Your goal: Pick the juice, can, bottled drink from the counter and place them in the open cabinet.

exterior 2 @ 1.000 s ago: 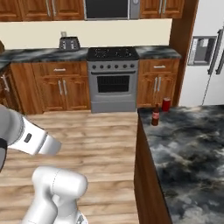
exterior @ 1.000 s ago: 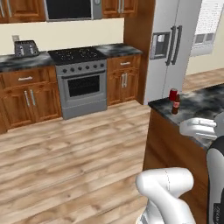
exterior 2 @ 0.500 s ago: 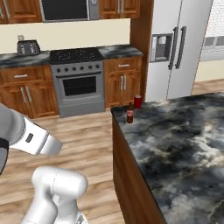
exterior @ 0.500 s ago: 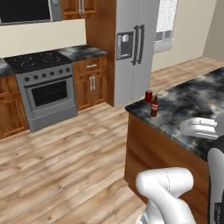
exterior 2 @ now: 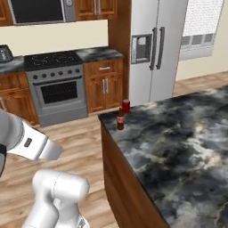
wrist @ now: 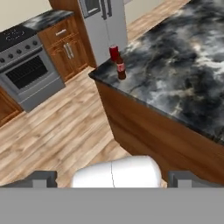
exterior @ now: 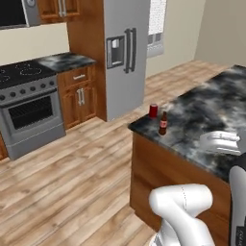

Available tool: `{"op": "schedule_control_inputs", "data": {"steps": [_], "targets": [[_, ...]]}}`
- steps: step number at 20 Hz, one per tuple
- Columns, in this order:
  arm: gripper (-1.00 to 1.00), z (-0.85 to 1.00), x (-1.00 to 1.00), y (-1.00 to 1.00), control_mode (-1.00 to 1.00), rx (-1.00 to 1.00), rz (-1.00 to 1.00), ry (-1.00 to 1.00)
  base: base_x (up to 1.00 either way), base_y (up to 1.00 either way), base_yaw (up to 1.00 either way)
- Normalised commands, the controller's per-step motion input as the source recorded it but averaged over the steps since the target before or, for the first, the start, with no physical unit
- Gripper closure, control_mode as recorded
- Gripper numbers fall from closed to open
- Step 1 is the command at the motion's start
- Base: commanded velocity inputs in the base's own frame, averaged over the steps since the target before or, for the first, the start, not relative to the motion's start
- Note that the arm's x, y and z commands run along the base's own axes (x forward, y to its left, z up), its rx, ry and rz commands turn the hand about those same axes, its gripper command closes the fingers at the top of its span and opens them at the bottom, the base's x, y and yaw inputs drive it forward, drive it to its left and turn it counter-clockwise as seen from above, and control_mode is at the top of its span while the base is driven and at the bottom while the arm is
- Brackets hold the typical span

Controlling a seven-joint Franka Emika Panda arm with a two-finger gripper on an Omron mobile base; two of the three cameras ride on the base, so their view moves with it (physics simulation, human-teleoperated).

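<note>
The small red can stands at the corner of the black marbled counter, an island over brown wood. The slim dark brown bottled drink with red label stands just beside it, nearer to me. From the other side, the can and the bottled drink sit at the counter corner. In the hand view the can and bottled drink are far ahead on the counter. My gripper is open, holding nothing, well short of them. The juice and the open cabinet are out of view.
A steel stove sits in brown cabinets along the back wall, with a tall grey fridge to its right. Wooden floor lies between them and the island. A toaster stands on the back counter.
The whole picture has shifted left as the base turns right. The island corner with the can and bottled drink now sits nearer the middle and larger. The things themselves have not moved.
</note>
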Motion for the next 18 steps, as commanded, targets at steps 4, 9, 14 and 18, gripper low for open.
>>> {"op": "schedule_control_inputs", "data": {"steps": [4, 9, 14, 18], "targets": [[-1.0, 0.0, 0.0, 0.0, 1.0, 0.0, 0.0, 0.0, 0.99, 0.0, 0.0], [-1.0, 0.0, 0.0, 0.0, 1.0, 0.0, 0.0, 0.0, 0.38, 0.0, -0.13], [-1.0, 0.0, 0.0, 0.0, 1.0, 0.0, 0.0, 0.0, 0.22, 0.0, -0.53], [-1.0, 0.0, 0.0, 0.0, 1.0, 0.0, 0.0, 0.0, 0.16, 0.04, -0.74]]}}
